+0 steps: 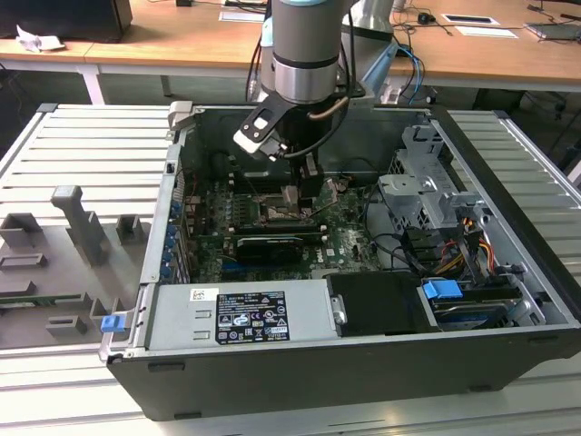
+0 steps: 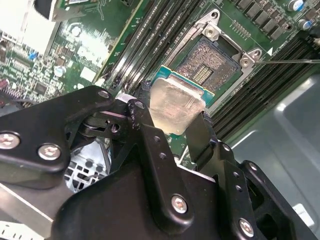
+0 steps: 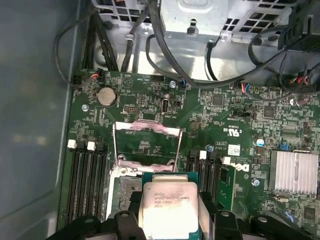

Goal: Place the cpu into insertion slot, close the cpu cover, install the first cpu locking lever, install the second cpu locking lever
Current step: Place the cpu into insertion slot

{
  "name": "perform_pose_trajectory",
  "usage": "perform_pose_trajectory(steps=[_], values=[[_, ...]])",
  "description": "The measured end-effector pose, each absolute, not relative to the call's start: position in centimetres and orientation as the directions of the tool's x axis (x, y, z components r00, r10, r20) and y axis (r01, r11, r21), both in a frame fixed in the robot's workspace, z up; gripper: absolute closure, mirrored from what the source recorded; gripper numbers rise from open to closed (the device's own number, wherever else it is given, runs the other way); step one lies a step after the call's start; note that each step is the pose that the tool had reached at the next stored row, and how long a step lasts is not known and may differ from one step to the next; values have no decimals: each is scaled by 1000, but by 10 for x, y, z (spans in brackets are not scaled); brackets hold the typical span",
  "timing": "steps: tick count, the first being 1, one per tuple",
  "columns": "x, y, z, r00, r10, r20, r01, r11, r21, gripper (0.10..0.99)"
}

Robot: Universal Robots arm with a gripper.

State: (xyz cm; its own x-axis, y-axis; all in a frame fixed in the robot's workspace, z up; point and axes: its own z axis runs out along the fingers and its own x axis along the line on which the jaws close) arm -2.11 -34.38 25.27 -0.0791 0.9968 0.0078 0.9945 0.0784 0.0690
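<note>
Cpu (image 2: 177, 100) pinched in my gripper (image 2: 172, 119) hangs near the slot (image 2: 207, 60), mid-frame in the exterior view. Cover (image 3: 145, 127) stands open.

Plenty of print about, none I can make out.
A dark label (image 1: 238, 316) with white lettering and small symbols sits on the grey power supply box (image 1: 309, 304). Faint print lines cross the cpu (image 3: 170, 210) top, and white markings dot the green motherboard (image 3: 210, 115).

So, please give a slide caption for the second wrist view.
Gripper holds the cpu over the uncovered insertion slot.
</note>
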Motion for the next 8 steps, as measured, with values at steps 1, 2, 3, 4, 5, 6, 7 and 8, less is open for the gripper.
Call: perform_pose_trajectory(steps=[1, 2, 3, 4, 5, 6, 7, 8], values=[[-21, -344, 251, -70, 998, 8, 995, 69, 69, 561], [-21, -344, 249, -50, 999, 8, 996, 49, 69, 561], [-21, -344, 247, -36, 999, 8, 997, 35, 69, 561], [-21, -344, 246, -23, 1000, 8, 997, 23, 69, 561], [-21, -344, 245, -6, 1000, 8, 998, 5, 69, 561], [-21, -343, 244, -1, 1000, 8, 998, 0, 69, 561], [-21, -342, 244, 0, 1000, 8, 998, 0, 69, 561], [-21, -342, 243, 0, 1000, 8, 998, 0, 69, 561]])
